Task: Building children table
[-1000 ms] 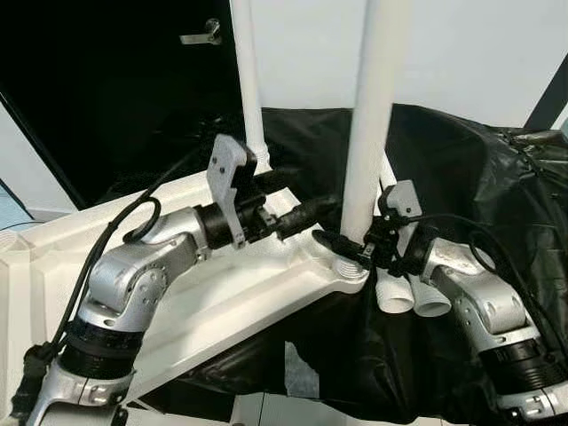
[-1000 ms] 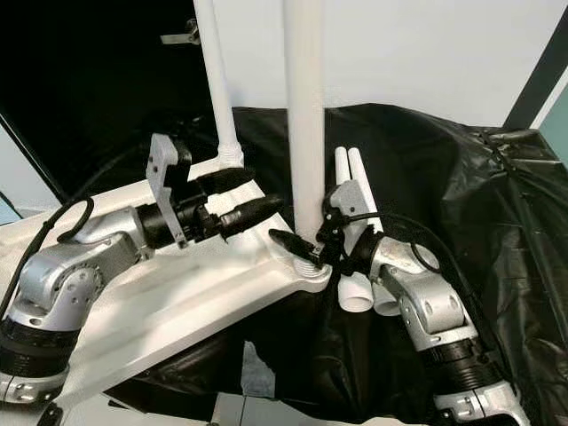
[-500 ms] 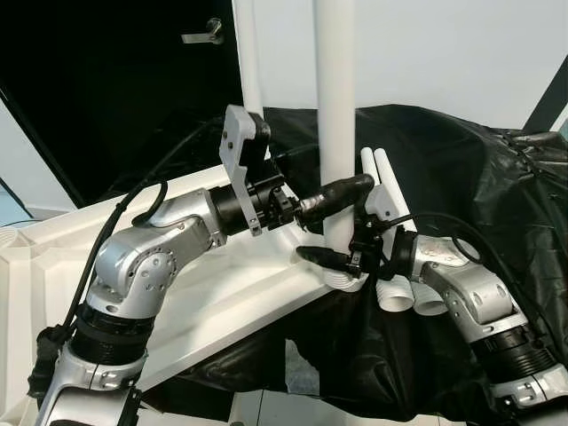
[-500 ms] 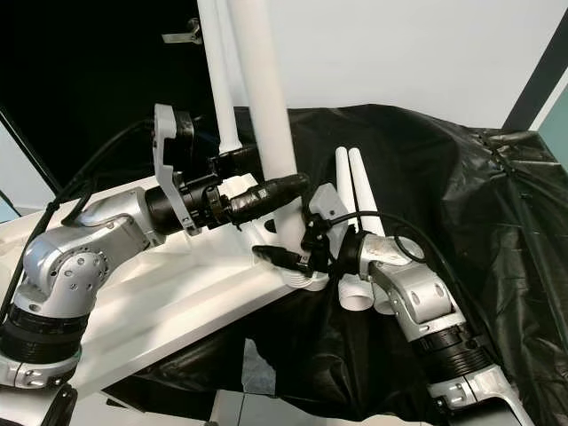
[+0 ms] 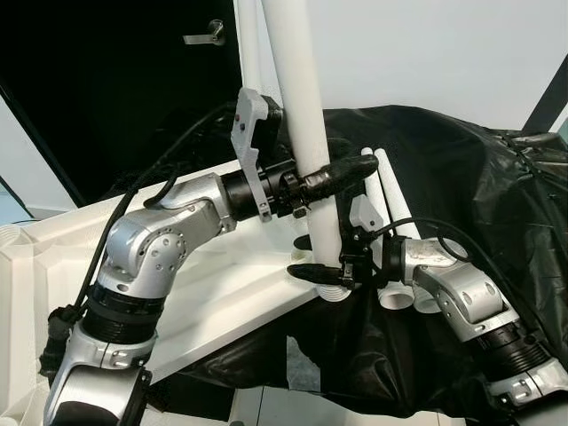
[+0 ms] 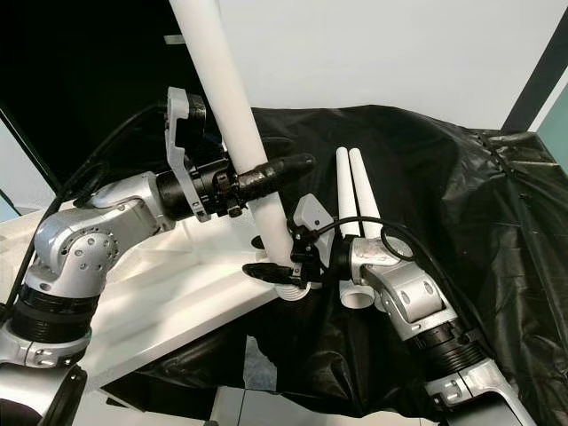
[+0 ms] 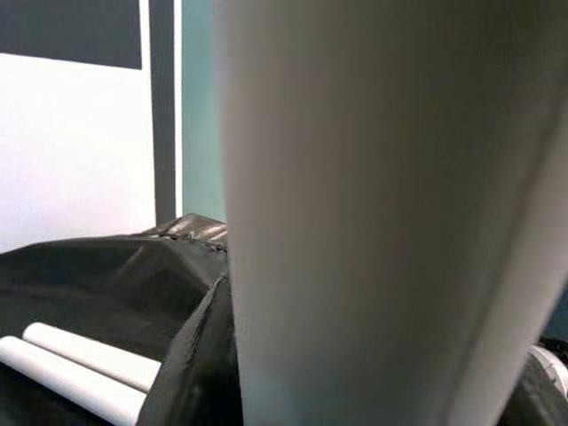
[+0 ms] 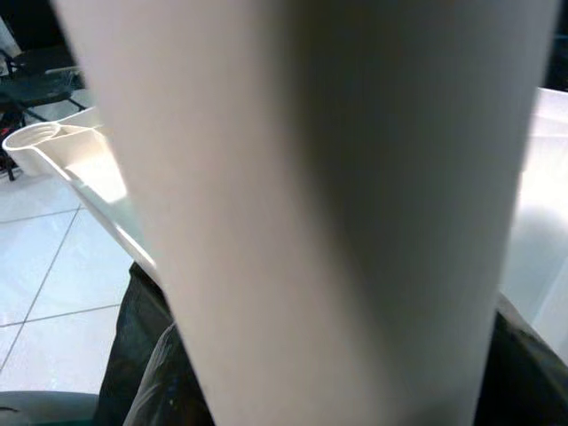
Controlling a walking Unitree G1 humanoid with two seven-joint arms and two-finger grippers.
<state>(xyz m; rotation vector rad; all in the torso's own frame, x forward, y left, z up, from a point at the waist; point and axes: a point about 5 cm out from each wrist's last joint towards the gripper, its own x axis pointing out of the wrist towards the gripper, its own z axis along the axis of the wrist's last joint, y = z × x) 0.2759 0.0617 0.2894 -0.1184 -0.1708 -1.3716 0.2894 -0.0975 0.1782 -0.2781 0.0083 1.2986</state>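
Left eye view first: we've got the white table leg tilted, its ringed foot end at the corner of the upturned white tabletop, and we judge it a light, stiff, smooth plastic tube that could slip, so two holds well apart suit it. Our left gripper is clenched around the leg partway up, while our right gripper grasps it low, just above the ringed end. Right eye view now: the leg leans away toward our left, plain white and round, and two spare legs lie side by side on the black plastic sheet just beyond the right arm. Left wrist view: we're pressed right up against the pale tube, a black finger hugging its side; the spare legs show white at the lower corner. Right wrist view: again the tube looms close and blurred, so the grip itself is hard to make out here, though the tabletop's moulded edge sits behind it over a tiled floor.
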